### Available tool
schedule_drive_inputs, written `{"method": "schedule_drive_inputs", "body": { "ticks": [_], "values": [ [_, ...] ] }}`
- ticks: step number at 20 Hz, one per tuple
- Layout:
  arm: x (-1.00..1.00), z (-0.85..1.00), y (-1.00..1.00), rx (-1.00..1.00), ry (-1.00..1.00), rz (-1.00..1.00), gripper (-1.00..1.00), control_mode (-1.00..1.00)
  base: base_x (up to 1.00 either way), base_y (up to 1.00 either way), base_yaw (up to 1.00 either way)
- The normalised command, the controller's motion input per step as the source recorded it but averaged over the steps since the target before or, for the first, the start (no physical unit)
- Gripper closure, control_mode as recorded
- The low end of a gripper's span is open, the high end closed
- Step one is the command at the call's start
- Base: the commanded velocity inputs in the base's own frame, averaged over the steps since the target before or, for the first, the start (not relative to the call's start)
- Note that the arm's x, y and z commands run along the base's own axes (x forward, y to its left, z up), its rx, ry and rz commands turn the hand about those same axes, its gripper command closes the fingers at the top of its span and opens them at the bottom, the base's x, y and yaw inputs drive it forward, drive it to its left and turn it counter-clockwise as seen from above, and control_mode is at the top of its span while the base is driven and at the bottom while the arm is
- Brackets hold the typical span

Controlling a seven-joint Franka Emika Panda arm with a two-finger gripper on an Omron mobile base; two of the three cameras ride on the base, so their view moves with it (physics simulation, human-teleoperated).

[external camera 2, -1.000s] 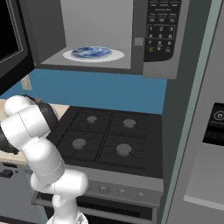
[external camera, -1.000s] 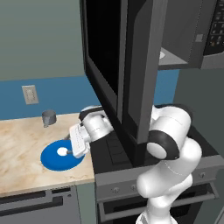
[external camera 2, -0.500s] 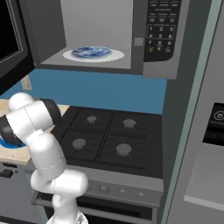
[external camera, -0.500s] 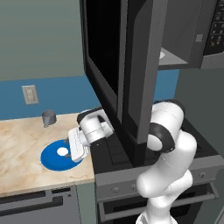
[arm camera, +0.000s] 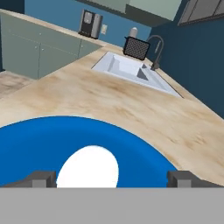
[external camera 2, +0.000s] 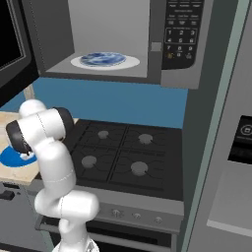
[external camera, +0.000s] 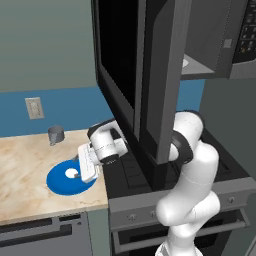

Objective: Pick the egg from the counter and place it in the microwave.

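white, glossy, rounded arm (external camera: 192, 200) links with dark bands at the joints; pale flat-sided gripper (external camera: 82, 165) at the end; two small dark grey blocky finger tips (arm camera: 37, 179), one on each jaw.

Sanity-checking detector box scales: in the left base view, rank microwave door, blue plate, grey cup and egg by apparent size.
1. microwave door
2. blue plate
3. grey cup
4. egg

The door is nearer the camera, so it looks bigger still.

Pincer (arm camera: 109, 179) lower, closer around egg (arm camera: 88, 167)
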Motion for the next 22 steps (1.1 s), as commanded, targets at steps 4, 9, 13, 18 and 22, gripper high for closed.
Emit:
{"method": "schedule_drive_inputs", "body": {
  "ticks": [4,9,13,18,22],
  "values": [
    [0.19,-0.15,0.03,0.00,-0.04,0.00,-1.00,-1.00,0.00,0.00,0.00],
    [0.00,-0.13,0.28,0.00,-0.02,0.00,-1.00,-1.00,0.00,0.00,0.00],
    [0.00,0.00,0.32,0.00,-0.01,0.00,-1.00,-1.00,0.00,0.00,0.00],
    [0.00,0.00,0.27,0.00,-0.02,0.00,-1.00,-1.00,0.00,0.00,0.00],
    [0.00,-0.06,0.02,0.00,0.00,0.00,-1.00,-1.00,0.00,0.00,0.00]
  ]
}}
